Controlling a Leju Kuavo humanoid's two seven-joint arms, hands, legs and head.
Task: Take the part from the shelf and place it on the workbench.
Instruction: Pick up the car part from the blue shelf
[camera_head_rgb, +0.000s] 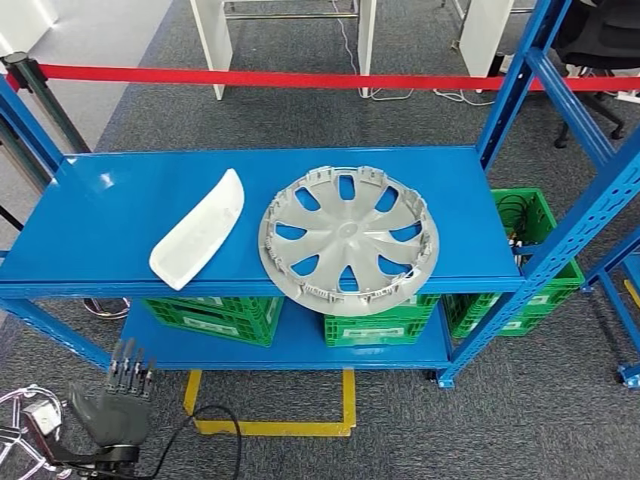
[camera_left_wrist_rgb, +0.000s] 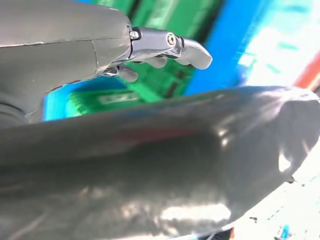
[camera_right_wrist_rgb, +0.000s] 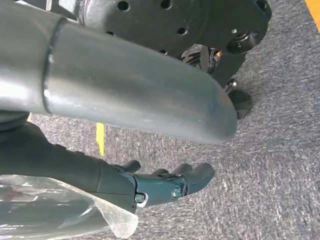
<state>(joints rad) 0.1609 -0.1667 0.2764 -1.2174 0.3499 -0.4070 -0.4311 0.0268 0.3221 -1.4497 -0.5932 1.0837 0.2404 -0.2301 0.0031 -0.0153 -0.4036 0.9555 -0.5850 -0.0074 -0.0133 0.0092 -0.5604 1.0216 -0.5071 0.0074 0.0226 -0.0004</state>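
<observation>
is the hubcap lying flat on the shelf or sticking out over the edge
Lying flat but overhanging: the silver hubcap rests on the blue shelf and its near rim sticks out past the shelf's front edge, over the green crates below.

Your head camera looked forward and down onto the blue shelf (camera_head_rgb: 453, 190) from high up. Your left wrist camera sat close behind the left hand (camera_left_wrist_rgb: 113, 55), facing that shelf's green crates (camera_left_wrist_rgb: 158, 80); your right wrist camera faced grey carpet (camera_right_wrist_rgb: 279, 165).

Bright even light, left wrist view blurred — glary
</observation>
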